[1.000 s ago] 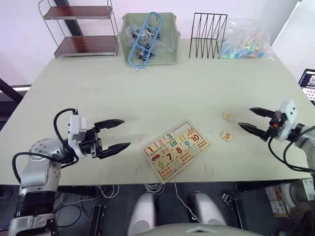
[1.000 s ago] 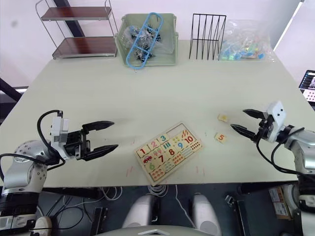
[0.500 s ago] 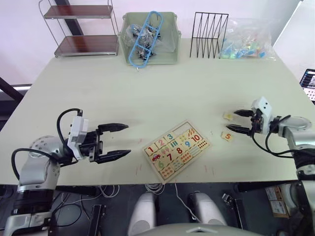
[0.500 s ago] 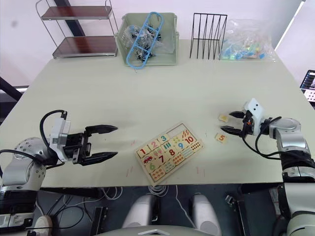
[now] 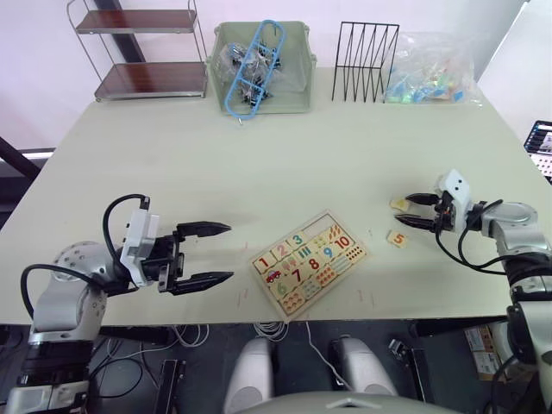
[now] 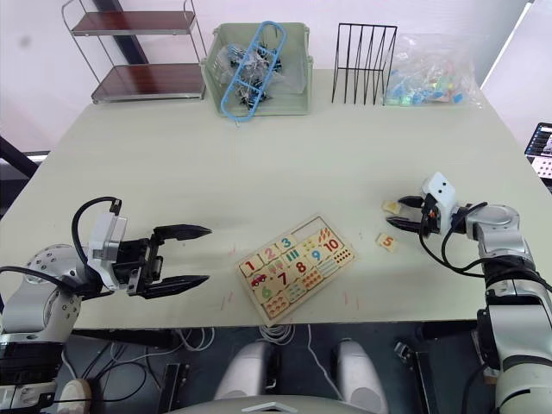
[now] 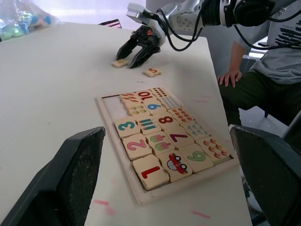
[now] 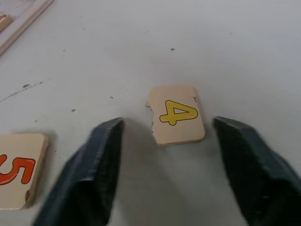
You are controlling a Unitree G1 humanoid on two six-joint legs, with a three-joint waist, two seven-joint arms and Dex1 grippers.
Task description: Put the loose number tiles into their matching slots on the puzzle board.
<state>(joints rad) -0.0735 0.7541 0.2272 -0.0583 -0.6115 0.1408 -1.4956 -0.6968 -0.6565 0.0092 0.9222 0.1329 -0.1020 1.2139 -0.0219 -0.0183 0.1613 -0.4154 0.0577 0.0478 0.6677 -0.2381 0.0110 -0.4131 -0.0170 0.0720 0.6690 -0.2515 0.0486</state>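
Note:
The puzzle board (image 7: 115, 143) lies near the table's front edge, with tiles 1, 2 and 3 seated in its far row. The matching slots (image 5: 322, 229) beside the 3 are bare. Two loose number tiles lie to the right of the board: the yellow 4 (image 8: 177, 114) and the orange 5 (image 5: 397, 238). My right gripper (image 5: 408, 210) is open and low at the table, its fingers (image 8: 254, 165) on either side of the 4 without touching it. Left of the board, my left gripper (image 5: 228, 252) is open and holds nothing.
Along the table's back edge stand a wire shelf (image 5: 142, 52), a green bin (image 5: 261, 99) of clips, a black wire rack (image 5: 366, 62) and a clear plastic bag (image 5: 429, 69) of colourful pieces. A person (image 7: 268, 61) sits past the table's right edge.
My right gripper has moved left across the table and now straddles the 4 tile. My left gripper has edged slightly to the right. The tiles and the board have not moved.

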